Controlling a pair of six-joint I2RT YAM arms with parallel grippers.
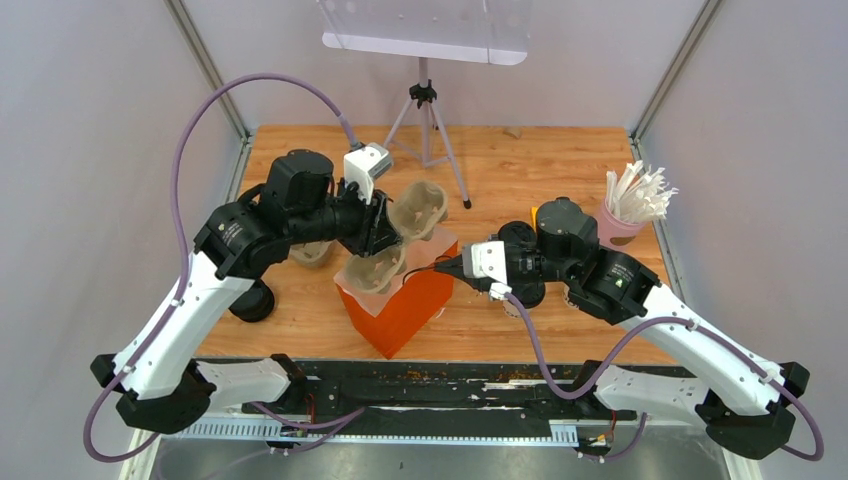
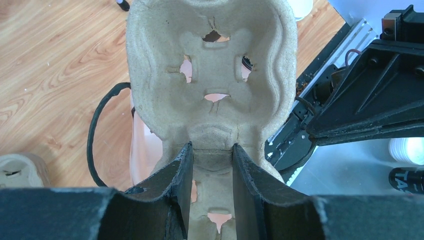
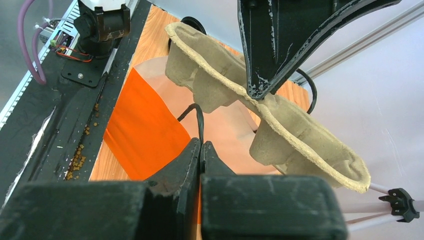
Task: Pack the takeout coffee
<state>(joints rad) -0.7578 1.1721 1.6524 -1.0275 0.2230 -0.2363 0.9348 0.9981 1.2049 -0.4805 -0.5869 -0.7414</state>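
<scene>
A black-lidded cup point(image 1: 252, 300) is seen on the counter point(image 1: 560, 160) at the far left, beside the left arm and partly hidden by it. The left claw point(image 1: 383, 232) point(image 2: 212, 150) is clamped on the middle rib of a brown pulp tray point(image 1: 420, 205) point(image 2: 210, 65), with one finger on each side. The tray is held tilted, in the air, over the mouth of the orange bag point(image 1: 400, 305) point(image 3: 140, 130). A second pulp tray point(image 1: 315, 252) point(image 2: 17, 170) is left on the counter under the left arm. The bag is stood upright near the front edge, between the arms. Its black cord handle point(image 3: 200, 117) is pinched by the right claw point(image 1: 440, 265) point(image 3: 200, 145), fingers pressed together on it just beside the bag's right rim. Two more dark lids point(image 1: 527, 292) are seen close to the right wrist, outside the bag; whether they sit on cups cannot be told. A pink cup of white straws point(image 1: 620, 225) is stood at the right rear.
</scene>
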